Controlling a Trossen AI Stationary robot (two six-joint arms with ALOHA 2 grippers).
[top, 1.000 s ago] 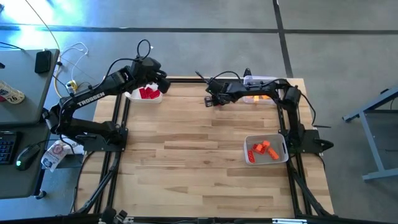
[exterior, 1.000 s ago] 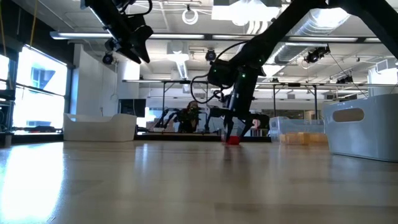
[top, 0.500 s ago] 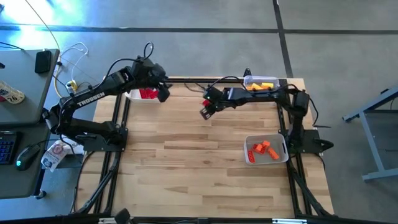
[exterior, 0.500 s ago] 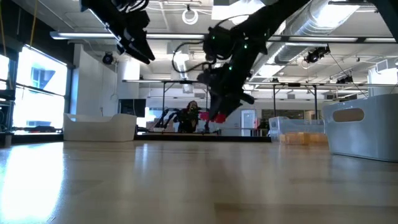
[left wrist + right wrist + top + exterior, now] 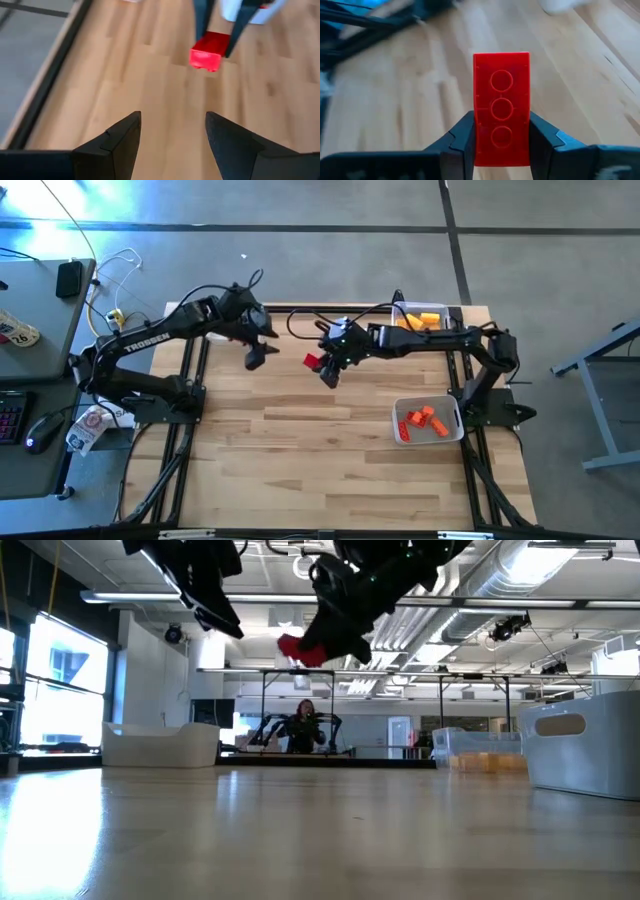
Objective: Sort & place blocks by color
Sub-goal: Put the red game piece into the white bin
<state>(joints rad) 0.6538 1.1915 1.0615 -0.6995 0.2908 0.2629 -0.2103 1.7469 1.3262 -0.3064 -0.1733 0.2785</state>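
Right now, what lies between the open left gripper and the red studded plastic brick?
Nothing: in the high view only bare wooden table shows between left gripper and red brick.

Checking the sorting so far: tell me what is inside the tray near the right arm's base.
The white tray holds several orange blocks in a loose pile; no other colour shows. Whether more blocks lie beneath that pile cannot be seen.

The high view looks straight down on the whole wooden table (image 5: 300, 430) from well above. The low view sits at tabletop height, facing level across it into the room. Each wrist view looks close past its own fingers at the boards. All four share one red brick (image 5: 312, 361) held above the table's far middle.
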